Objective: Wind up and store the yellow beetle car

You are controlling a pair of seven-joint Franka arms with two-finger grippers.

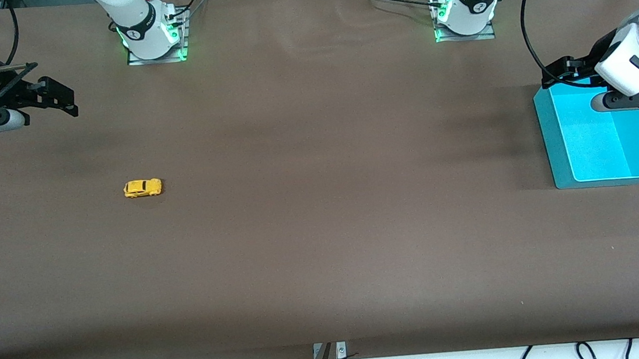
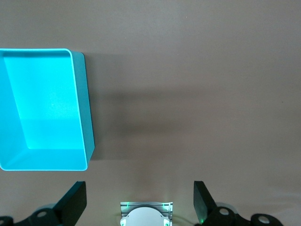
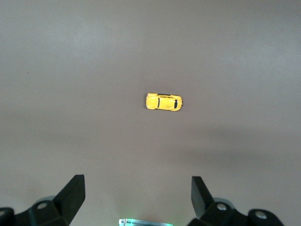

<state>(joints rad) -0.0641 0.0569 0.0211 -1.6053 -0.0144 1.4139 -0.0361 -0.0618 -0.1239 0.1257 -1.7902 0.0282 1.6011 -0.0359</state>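
Resting untouched on the table's right-arm end, the yellow beetle car (image 1: 142, 187) awaited winding; right gripper (image 3: 136, 197) hung above, fingers wide. Left gripper (image 2: 140, 200), spread wide, waited high up, to the side of the teal bin (image 1: 553, 139).

So the surface (image 1: 324, 232) is one long brown mat-covered top, matte, with a few faint wrinkles up by the arm bases. Only two things sit right on it. The yellow beetle car (image 1: 142, 187) rests on its wheels at about 9 o'clock from the middle, toward the right arm's end, out in the open. Way over at 3 o'clock, at the left arm's end, is a turquoise bin (image 1: 553, 139), open side up, well apart from the car.
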